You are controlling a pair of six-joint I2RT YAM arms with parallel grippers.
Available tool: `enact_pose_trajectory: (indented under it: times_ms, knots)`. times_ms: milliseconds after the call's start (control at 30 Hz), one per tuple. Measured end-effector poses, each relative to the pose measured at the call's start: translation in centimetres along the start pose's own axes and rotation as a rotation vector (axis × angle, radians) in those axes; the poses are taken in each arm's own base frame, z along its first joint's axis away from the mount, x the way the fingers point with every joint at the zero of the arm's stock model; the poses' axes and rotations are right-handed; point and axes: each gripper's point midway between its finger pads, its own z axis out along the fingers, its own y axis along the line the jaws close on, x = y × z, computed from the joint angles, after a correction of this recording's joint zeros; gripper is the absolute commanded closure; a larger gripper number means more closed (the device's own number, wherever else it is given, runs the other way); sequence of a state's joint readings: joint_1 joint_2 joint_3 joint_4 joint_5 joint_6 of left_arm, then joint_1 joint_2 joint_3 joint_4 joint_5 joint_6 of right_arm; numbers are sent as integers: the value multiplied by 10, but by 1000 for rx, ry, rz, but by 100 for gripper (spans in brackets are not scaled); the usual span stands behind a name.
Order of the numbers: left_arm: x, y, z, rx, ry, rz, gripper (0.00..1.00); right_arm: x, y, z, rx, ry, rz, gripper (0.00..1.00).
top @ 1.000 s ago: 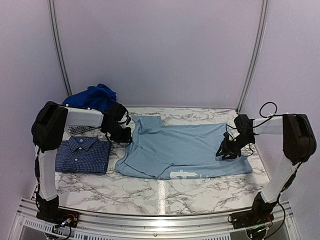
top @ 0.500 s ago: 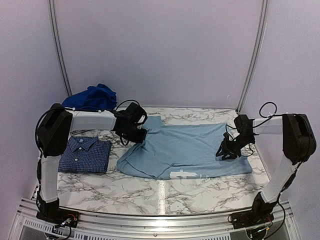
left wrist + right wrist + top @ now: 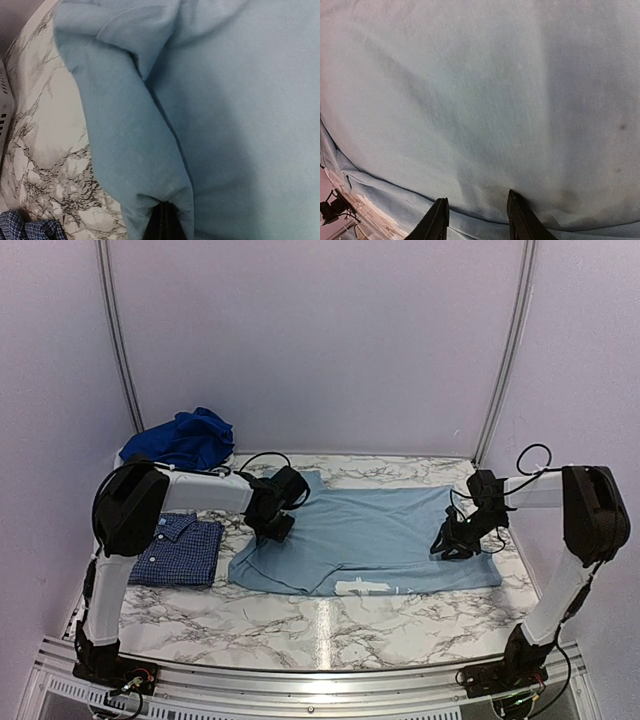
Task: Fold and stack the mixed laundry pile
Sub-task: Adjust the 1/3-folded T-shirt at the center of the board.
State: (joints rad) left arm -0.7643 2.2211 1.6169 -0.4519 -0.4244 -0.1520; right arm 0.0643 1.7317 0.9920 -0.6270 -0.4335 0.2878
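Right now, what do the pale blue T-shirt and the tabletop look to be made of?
The pale blue T-shirt: soft matte knit, probably cotton jersey; it drapes in rounded folds with a fuzzy surface. The tabletop: white marble-look with grey veins, slightly glossy; real stone or printed laminate, cannot tell.

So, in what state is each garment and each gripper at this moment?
pale blue T-shirt: spread out, its left side raised into a fold.
left gripper: shut on that fold of the T-shirt.
right gripper: fingers apart at the T-shirt's right edge; whether it grips is unclear.
navy checked shirt: folded, lying flat beside the T-shirt.
royal blue clothes: unfolded, in a heap at the back left.
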Motion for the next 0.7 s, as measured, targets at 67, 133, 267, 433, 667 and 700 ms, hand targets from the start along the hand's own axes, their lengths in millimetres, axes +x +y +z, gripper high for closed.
enact_pose_trajectory:
  times_ms: [67,133,267,433,667,700]
  knots:
    - [4,12,4,-37,11,-6,82,0,0,1,-2,2,0,58]
    - [6,31,8,-63,24,-38,75,0,0,2,-6,0,0,58]
    - [13,82,20,-102,64,-115,64,3,-3,5,-18,-1,11,58]
    - [16,123,26,-108,86,-188,53,3,1,4,-58,-16,13,58]
    - [-1,109,-14,73,4,-195,42,-1,5,-4,-59,-31,-11,53]
    - [-4,100,-23,114,-13,-189,42,-2,6,-6,-54,-32,-13,53]
